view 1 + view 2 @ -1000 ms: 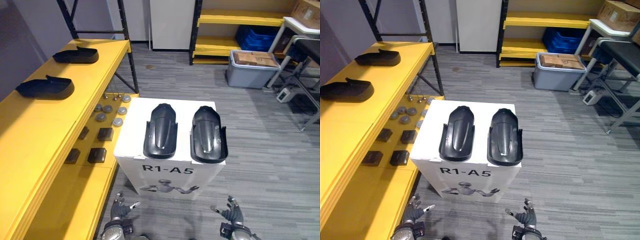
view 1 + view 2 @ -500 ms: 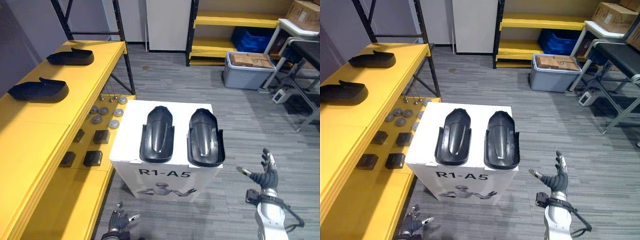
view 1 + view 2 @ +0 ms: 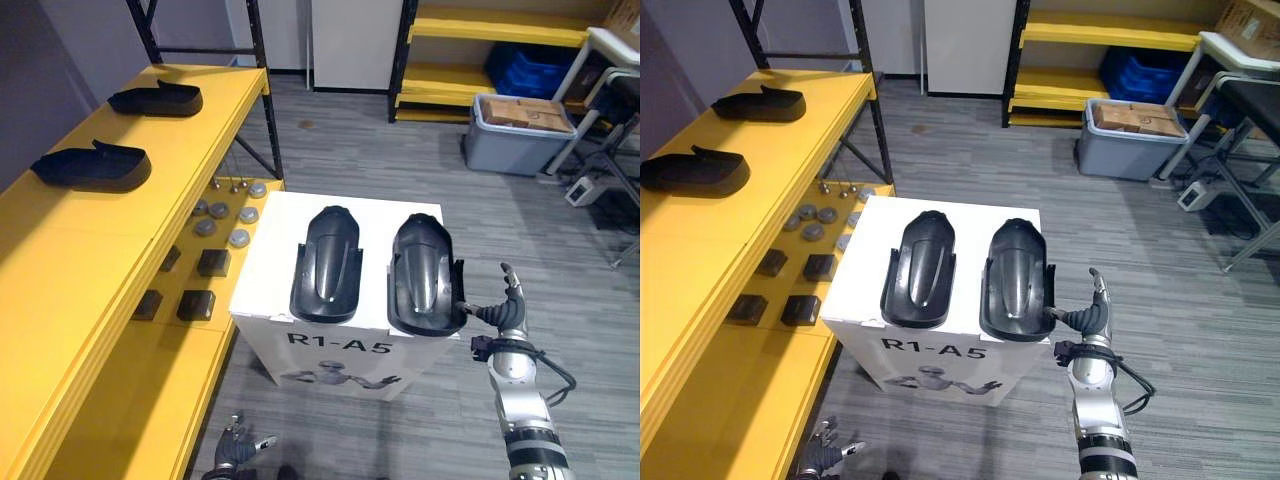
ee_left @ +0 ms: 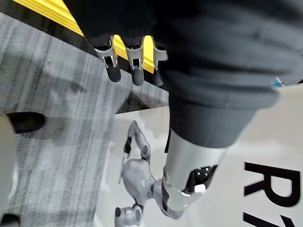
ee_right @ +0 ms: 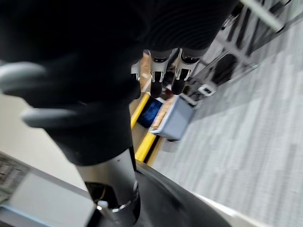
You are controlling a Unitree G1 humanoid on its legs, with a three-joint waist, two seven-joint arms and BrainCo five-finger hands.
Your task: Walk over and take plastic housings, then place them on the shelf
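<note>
I have two glossy black plastic housings lying side by side, hollow side up, on top of a white cardboard box (image 3: 268, 262). The left housing (image 3: 326, 265) and the right housing (image 3: 424, 275) sit close together but apart.

My right hand (image 3: 509, 316) is raised just beside the near right corner of the right housing. Its fingers are straight and apart, holding nothing. The thumb points at the housing's rim, and I cannot tell whether it touches.

My left hand (image 3: 236, 447) hangs low near the foot of the box, fingers loosely spread and empty.

To my left runs a long yellow metal shelf (image 3: 90, 260). Two more black housings rest on its top level, one nearer (image 3: 93, 167) and one farther (image 3: 156, 99). Its lower level carries small dark blocks (image 3: 195, 304) and grey round discs (image 3: 238, 238). A grey plastic bin (image 3: 515, 140) stands on the floor, well beyond the box.
</note>
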